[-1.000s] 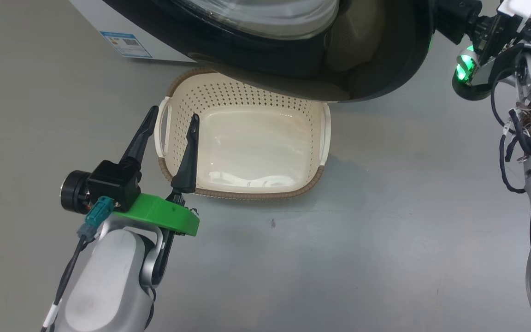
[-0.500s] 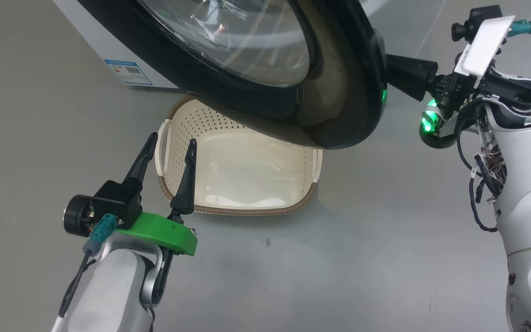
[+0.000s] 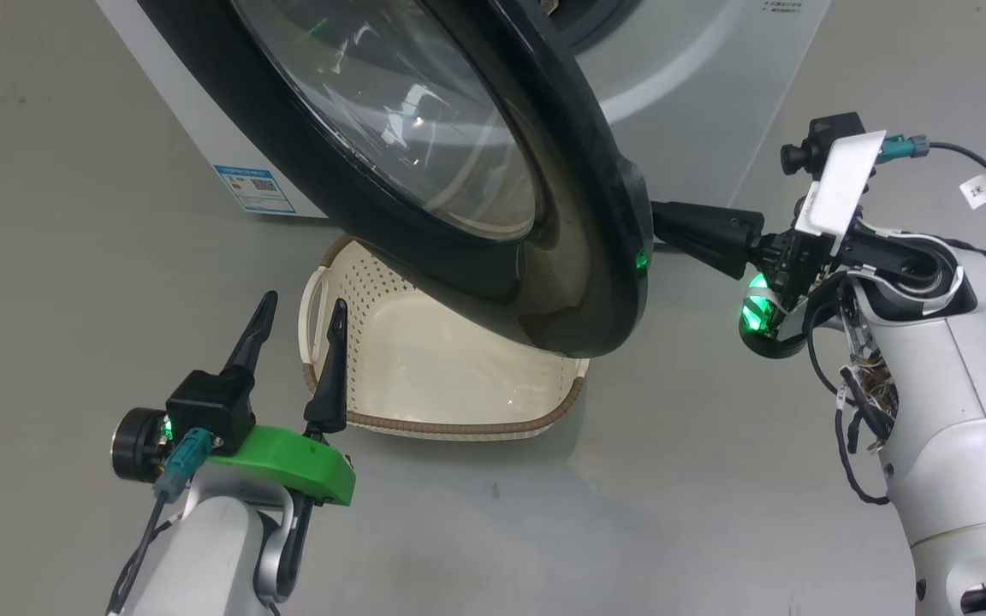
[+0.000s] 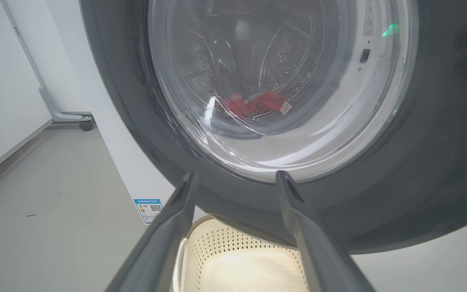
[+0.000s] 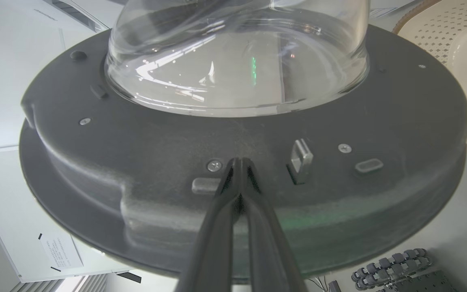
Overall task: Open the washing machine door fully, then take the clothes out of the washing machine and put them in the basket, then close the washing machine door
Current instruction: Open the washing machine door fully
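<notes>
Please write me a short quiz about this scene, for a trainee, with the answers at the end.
1. True or false: the clothes lie in the basket.
2. Which end effector is shut? A: left end effector; B: right end effector; C: both.
3. What does the right end effector touch?
Key: 1 false, they are inside the washing machine; 2 B; 3 the washing machine door.

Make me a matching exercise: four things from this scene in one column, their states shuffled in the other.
1. basket
2. clothes
3. left gripper
4. right gripper

A. jaws shut, tips at the washing machine door
B. empty, on the floor
C. jaws open, holding nothing
D. in the drum, seen through the glass

Pairs: 1-B, 2-D, 3-C, 4-A
</notes>
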Controlling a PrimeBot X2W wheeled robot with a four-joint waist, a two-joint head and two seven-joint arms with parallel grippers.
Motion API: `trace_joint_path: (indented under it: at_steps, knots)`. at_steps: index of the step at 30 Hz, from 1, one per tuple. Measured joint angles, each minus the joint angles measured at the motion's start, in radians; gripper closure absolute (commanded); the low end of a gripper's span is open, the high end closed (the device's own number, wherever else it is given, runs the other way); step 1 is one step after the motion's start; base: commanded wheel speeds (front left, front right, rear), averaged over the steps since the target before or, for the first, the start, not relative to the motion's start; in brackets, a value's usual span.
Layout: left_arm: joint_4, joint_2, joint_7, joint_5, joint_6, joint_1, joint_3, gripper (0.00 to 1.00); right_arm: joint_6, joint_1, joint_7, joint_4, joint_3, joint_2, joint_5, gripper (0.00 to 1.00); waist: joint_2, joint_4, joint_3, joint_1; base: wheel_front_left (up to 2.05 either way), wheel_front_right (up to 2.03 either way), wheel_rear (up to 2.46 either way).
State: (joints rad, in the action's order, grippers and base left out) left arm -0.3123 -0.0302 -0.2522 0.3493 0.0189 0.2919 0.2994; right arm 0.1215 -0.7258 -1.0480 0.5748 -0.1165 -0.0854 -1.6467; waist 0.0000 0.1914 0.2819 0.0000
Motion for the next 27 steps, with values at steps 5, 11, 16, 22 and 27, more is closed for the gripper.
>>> trace_joint_path:
  at_steps: [5, 11, 16, 22, 27]
  knots:
    - [-0.007, 0.000, 0.000, -0.001, 0.004, -0.022, -0.006, 0.00, 0.000, 0.054, -0.003, -0.032, -0.025, 0.010, -0.008, 1.00, 0.0000, -0.002, -0.033, 0.0000, 0.00, 0.00, 0.00]
    - [-0.013, -0.001, 0.000, -0.004, 0.008, -0.041, -0.009, 0.00, 0.000, 0.108, -0.002, -0.070, -0.041, 0.015, -0.022, 1.00, 0.0000, -0.002, -0.065, 0.0000, 0.00, 0.00, 0.00]
    - [-0.017, -0.001, 0.000, -0.004, 0.011, -0.050, -0.009, 0.00, 0.000, 0.138, 0.002, -0.106, -0.060, 0.016, -0.033, 1.00, 0.0000, 0.005, -0.085, 0.0000, 0.00, 0.00, 0.00]
    - [-0.018, -0.001, 0.000, -0.003, 0.012, -0.067, -0.007, 0.00, 0.000, 0.180, 0.017, -0.136, -0.089, 0.018, -0.034, 1.00, 0.0000, 0.025, -0.101, 0.0000, 0.00, 0.00, 0.00]
    - [-0.018, -0.001, 0.000, -0.003, 0.013, -0.071, -0.005, 0.00, 0.000, 0.208, 0.033, -0.156, -0.122, 0.020, -0.052, 1.00, 0.0000, 0.044, -0.109, 0.0000, 0.00, 0.00, 0.00]
